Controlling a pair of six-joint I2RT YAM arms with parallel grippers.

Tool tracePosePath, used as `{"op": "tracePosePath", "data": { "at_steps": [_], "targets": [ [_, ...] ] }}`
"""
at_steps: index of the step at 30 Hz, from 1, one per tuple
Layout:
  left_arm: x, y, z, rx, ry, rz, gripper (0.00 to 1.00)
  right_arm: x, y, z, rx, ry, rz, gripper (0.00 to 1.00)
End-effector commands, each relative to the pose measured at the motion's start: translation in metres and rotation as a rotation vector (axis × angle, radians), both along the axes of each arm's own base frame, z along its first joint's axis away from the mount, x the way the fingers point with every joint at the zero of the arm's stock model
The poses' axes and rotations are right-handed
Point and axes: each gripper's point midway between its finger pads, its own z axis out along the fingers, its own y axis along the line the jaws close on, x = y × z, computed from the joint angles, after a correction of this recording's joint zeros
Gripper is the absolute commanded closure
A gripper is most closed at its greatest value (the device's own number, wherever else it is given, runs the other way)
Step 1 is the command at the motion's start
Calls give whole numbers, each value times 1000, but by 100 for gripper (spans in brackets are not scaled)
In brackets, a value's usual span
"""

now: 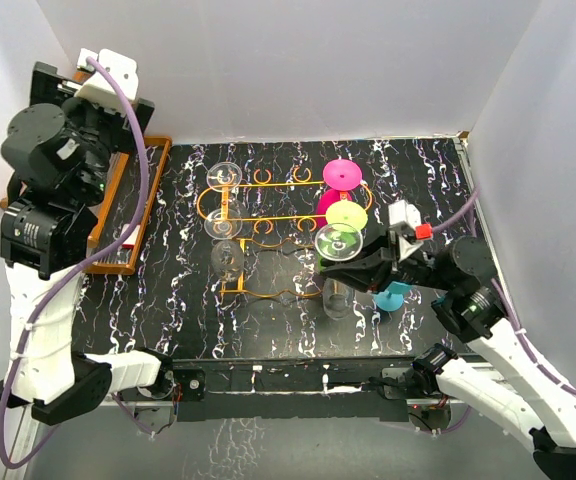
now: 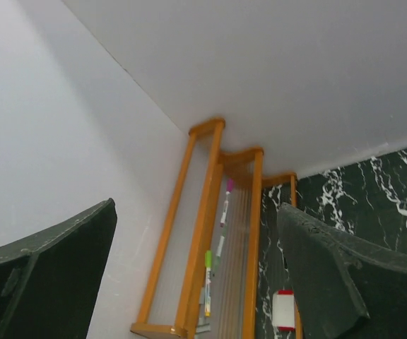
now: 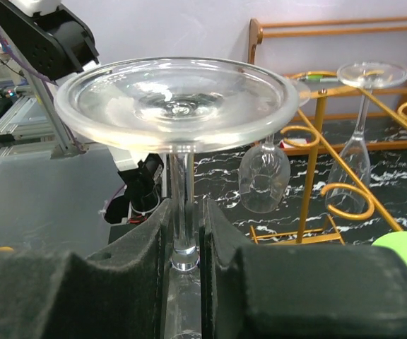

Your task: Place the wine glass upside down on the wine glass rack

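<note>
My right gripper (image 1: 340, 262) is shut on the stem of a clear wine glass (image 1: 339, 241), held upside down with the round foot on top and the bowl below. In the right wrist view the foot (image 3: 175, 99) fills the top and the pads (image 3: 221, 233) clamp the stem. The glass is at the near right corner of the orange-gold wire rack (image 1: 268, 219), beside it. The rack's rings and post (image 3: 308, 176) stand behind the glass. My left gripper (image 1: 103, 95) is open and empty, raised at the far left, its fingers (image 2: 352, 275) spread wide.
Two clear glasses (image 1: 222, 222) hang on the rack's left side, and pink and yellow-green ones (image 1: 346, 214) on its right. A blue glass (image 1: 395, 296) lies under my right arm. A brown wooden shelf (image 1: 133, 215) with markers (image 2: 208, 272) stands at the left wall.
</note>
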Motion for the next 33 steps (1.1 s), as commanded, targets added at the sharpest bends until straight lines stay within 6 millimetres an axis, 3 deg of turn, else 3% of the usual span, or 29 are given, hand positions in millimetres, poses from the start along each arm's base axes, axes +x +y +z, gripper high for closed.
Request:
{"op": "tracePosePath", "data": {
  "at_steps": [1, 9, 18, 33],
  "targets": [
    [-9, 2, -24, -69, 74, -16, 3, 9, 11, -1, 37, 8, -11, 92],
    [-8, 2, -31, -73, 94, -18, 3, 38, 35, -16, 47, 37, -177, 92],
    [-8, 1, -47, -59, 136, -23, 3, 73, 29, -21, 74, 81, -407, 92],
    [-4, -4, -62, -50, 185, -51, 3, 82, 40, -49, -12, 101, -447, 92]
  ]
}}
